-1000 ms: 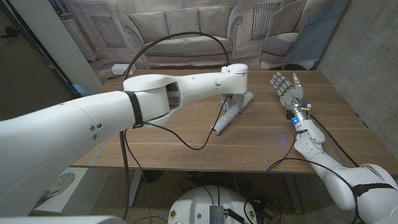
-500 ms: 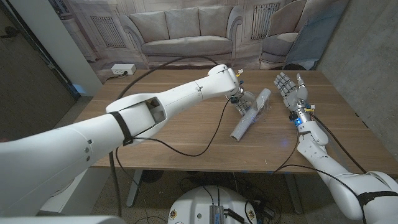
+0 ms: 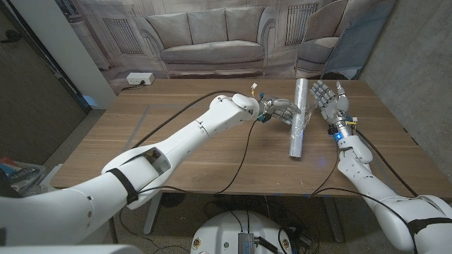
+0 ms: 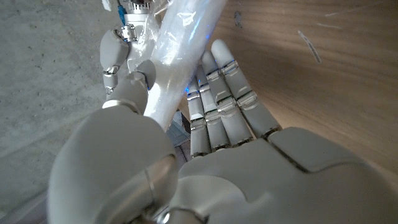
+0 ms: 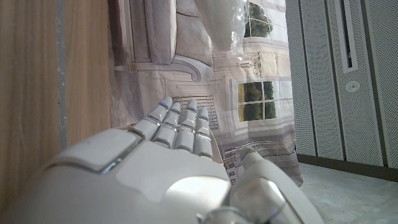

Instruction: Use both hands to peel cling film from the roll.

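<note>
The left hand (image 3: 277, 111) held the cling film roll (image 3: 299, 118) raised over the table (image 3: 183, 166), just beside the open, empty right hand (image 3: 327, 100); presentation step, apparently, with the next move requiring the right fingers to pinch a loose film edge.

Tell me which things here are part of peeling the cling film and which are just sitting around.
Part of the job:
- cling film roll, held off the table
- left hand, gripping the roll
- right hand, open beside the roll

Just lying about:
- white power strip at the far edge of the table
- black cable crossing the wood
</note>
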`<state>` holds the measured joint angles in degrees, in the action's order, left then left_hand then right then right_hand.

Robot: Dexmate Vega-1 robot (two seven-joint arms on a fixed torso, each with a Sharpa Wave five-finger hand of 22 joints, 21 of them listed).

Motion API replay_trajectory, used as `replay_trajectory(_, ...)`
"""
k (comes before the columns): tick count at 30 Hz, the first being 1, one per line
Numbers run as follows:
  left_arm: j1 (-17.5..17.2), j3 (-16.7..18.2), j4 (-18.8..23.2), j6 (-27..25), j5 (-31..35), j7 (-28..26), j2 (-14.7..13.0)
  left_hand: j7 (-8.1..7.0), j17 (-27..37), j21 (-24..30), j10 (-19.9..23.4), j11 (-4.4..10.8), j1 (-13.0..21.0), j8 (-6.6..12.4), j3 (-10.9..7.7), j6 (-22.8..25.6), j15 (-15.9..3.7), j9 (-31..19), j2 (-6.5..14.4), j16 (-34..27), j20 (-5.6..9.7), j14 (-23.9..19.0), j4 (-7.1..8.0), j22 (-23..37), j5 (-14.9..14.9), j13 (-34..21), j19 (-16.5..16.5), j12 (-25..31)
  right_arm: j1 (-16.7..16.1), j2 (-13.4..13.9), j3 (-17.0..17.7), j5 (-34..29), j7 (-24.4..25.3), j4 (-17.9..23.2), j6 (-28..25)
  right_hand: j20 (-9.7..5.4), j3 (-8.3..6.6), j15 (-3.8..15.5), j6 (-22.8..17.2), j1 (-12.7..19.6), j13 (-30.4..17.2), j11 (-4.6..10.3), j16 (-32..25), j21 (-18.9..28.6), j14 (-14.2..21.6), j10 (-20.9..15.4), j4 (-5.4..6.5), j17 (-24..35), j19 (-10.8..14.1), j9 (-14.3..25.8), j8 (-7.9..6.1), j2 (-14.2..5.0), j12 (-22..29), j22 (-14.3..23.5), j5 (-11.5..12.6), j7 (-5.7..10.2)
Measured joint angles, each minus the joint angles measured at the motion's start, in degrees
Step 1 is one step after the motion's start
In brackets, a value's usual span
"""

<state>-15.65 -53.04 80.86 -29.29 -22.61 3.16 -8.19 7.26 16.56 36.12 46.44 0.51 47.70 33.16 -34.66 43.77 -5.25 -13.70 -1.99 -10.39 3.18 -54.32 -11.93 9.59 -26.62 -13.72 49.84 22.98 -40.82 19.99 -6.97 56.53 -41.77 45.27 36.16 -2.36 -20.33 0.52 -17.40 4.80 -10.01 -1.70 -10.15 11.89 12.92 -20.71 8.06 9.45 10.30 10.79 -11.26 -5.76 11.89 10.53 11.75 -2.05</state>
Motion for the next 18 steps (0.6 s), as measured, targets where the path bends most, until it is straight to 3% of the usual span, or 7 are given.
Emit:
replay_trajectory(2,0.0,0.0,0.0,3.56,-1.34,-0.34,0.0,-0.03,-0.51,-0.9,-0.84,0.11,0.0,0.0,0.0,0.03,0.68,0.0,0.0,0.06,-0.8,1.66,0.0,-0.05,0.0,0.36,-1.0,-0.82,-0.29,0.15,-0.18,0.0,0.0,0.7,0.0,0.0,0.0,0.0,0.0,0.0,0.0,0.0,0.0,0.0,0.0,0.0,0.0,0.0,0.0,0.0,0.0,0.0,0.0,0.0,0.0,0.0)
replay_trajectory(3,-12.53,8.23,-0.02,6.13,-2.24,-0.57,-1.05,-0.13,-0.67,-1.36,-1.2,0.24,0.0,0.0,0.0,0.13,1.28,0.0,0.0,0.07,-1.13,2.29,0.0,-0.19,0.0,0.6,-1.56,-1.15,-0.53,0.24,-0.33,-0.11,1.42,1.25,-0.99,0.0,0.0,0.0,0.0,0.0,0.0,0.0,0.0,0.0,0.0,0.0,0.0,0.0,0.0,0.0,0.0,0.0,0.0,0.0,0.0,0.0)
replay_trajectory(8,-15.9,9.98,-2.66,15.38,-5.27,0.01,0.2,-0.66,-1.77,-4.43,-1.42,0.23,-0.31,0.0,0.0,0.66,1.73,0.0,0.32,0.07,-2.8,3.12,0.0,-0.11,0.52,1.38,-5.72,-3.38,-1.62,0.7,-0.85,-0.4,2.27,3.69,-1.39,0.0,0.0,0.0,0.0,0.0,0.0,-0.01,0.0,0.0,0.0,0.01,0.0,0.0,0.0,0.0,0.0,0.0,0.0,0.0,0.0,0.0)
replay_trajectory(9,-17.29,10.79,-4.52,15.94,-5.44,0.11,1.09,-0.87,-2.09,-5.18,-1.71,0.14,-0.38,0.0,0.0,0.87,2.19,0.0,0.39,0.19,-3.0,9.41,0.0,-0.1,0.62,1.47,-6.76,-4.07,-1.75,0.77,-0.9,-0.53,2.78,3.98,-1.59,0.0,0.0,0.0,0.0,0.0,0.0,-0.01,0.0,0.0,0.0,0.01,0.0,0.0,0.0,0.0,0.0,0.0,0.0,0.0,0.0,0.0)
replay_trajectory(10,-17.29,10.79,-4.52,19.05,-6.37,0.74,1.09,-0.95,-2.35,-5.9,-2.0,-0.15,-0.38,0.0,0.0,0.95,1.8,0.0,0.39,0.19,-3.28,12.42,0.0,-0.1,0.63,1.65,-7.67,-4.75,-2.12,0.94,-1.08,-0.53,2.78,4.92,-1.59,0.0,0.0,0.0,0.0,0.0,0.0,-0.01,0.0,0.0,-0.01,0.01,0.0,0.0,0.0,0.0,0.0,0.0,0.0,0.0,0.0,0.0)
replay_trajectory(11,-19.1,11.99,-8.09,21.13,-7.08,1.29,2.77,-0.95,-2.62,-6.54,-2.53,-0.45,-0.38,0.0,0.0,0.95,1.64,0.0,0.39,0.19,-3.49,14.13,0.0,-0.1,0.87,1.74,-8.3,-5.38,-2.46,1.1,-1.25,-0.84,3.64,5.74,-1.89,0.0,0.0,0.0,0.0,0.0,0.0,-0.01,0.0,0.0,-0.01,0.01,0.0,0.0,0.0,0.0,0.0,0.0,0.0,0.0,0.0,0.0)
replay_trajectory(18,-19.98,12.73,-10.24,33.96,-12.45,6.37,3.8,-0.95,-3.53,-8.53,-6.79,-0.64,-0.38,0.0,0.0,0.95,1.77,0.0,0.39,0.19,-4.52,17.73,0.01,-0.27,1.15,2.01,-9.87,-8.1,-4.25,2.12,-2.06,-1.04,4.2,10.06,-2.11,0.0,0.0,-0.01,0.01,0.0,0.0,-0.01,0.0,0.0,-0.01,0.01,0.0,0.0,0.0,0.0,0.0,0.0,0.0,0.0,0.0,0.0)
